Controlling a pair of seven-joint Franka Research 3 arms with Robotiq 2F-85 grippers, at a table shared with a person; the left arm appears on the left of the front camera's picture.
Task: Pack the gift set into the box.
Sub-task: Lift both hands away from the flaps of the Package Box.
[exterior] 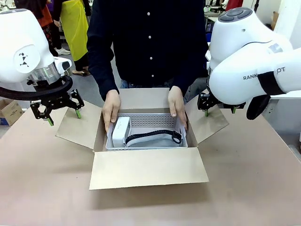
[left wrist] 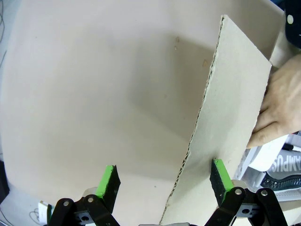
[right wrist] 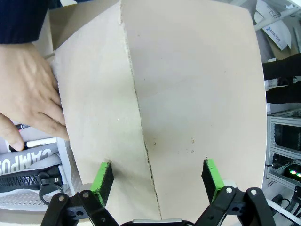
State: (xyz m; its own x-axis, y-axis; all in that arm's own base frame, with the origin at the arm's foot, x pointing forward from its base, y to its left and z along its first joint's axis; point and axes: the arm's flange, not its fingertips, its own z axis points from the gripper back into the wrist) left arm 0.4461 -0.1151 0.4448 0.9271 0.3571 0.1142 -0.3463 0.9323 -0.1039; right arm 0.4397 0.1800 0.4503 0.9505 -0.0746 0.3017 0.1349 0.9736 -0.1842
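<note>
Lying in the box: the gift set [exterior: 146,132], its pale tray down between the walls of the box [exterior: 146,172], with the white block at the robot's-left end and the black strap curving along the near side.
Box: mid-worktop [exterior: 254,179], all four flaps spread outward.
Person's hands: one hand [exterior: 111,109] at the tray's left end and the other hand [exterior: 177,107] at its right end, both reaching down inside the box.
Left tool [exterior: 64,117]: spread wide and holding nothing, over the left side flap. In the left wrist view the left tool [left wrist: 163,172] straddles that flap's edge; whether a pad touches the cardboard cannot be told. The gift set [left wrist: 277,165] lies past the flap, near but apart.
Right tool [exterior: 219,112]: also spread wide and empty, above the right side flap. In the right wrist view the right tool [right wrist: 156,170] straddles that flap's edge, with the gift set [right wrist: 28,165] beyond it, near but apart.
</note>
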